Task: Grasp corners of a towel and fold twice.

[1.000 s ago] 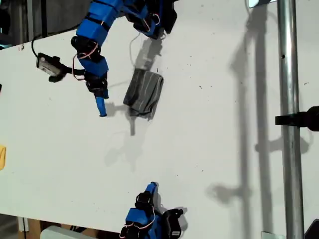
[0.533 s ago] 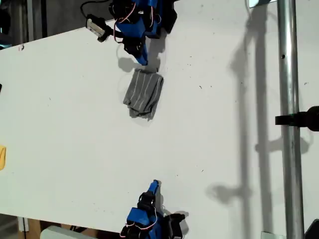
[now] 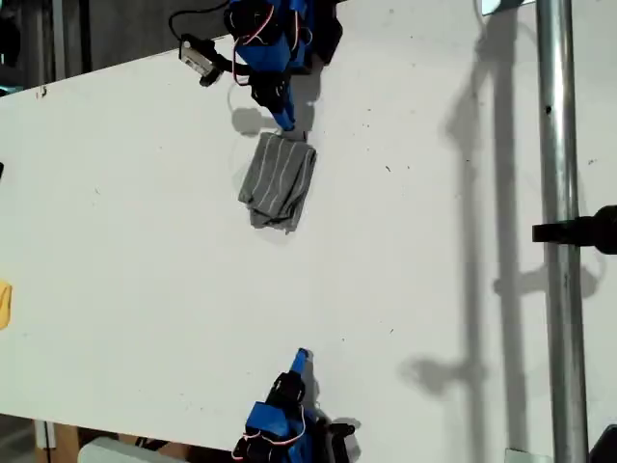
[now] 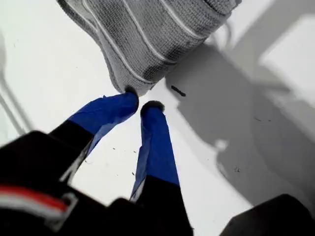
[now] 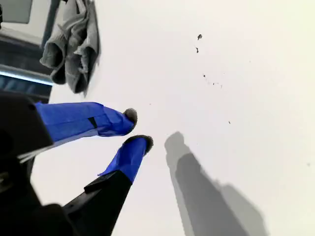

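The towel (image 3: 278, 181) lies folded into a small grey striped bundle on the white table (image 3: 125, 251), a little toward the exterior view's left of centre. My first gripper (image 3: 285, 122) hangs just past the bundle's far edge; in the first wrist view its blue fingertips (image 4: 130, 96) sit together right beside the towel (image 4: 147, 34), with no cloth between them. My second gripper (image 3: 301, 358) rests shut at the table's near edge, well apart from the towel (image 5: 71, 44). The corners are tucked into the folds and cannot be told apart.
A metal pole (image 3: 559, 241) with a black clamp (image 3: 583, 231) stands at the exterior view's right and casts long shadows. A yellow object (image 3: 4, 304) shows at the exterior view's left edge. Small dark specks (image 5: 199, 37) dot the table.
My first arm swung from the exterior view's left of the towel up to its far edge, then held still. My second arm drew back slightly. The towel stayed put.
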Robot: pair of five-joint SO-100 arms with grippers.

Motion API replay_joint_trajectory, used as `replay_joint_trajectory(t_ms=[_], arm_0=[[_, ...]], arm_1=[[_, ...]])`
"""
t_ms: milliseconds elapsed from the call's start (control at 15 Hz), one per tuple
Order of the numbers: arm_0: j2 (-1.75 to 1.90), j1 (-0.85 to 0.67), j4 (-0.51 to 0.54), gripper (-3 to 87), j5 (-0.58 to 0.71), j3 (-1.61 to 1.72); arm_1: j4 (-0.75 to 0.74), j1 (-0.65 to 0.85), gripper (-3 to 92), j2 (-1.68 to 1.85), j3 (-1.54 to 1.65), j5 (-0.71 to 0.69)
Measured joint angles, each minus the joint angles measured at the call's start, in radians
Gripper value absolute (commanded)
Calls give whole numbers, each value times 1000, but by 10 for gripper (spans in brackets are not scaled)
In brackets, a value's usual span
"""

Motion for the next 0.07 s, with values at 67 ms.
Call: replay_joint_trajectory(t_ms=[67], arm_0=[[0, 0, 0, 54, 0, 0]], arm_1=[[2, 0, 66, 0, 0, -3]])
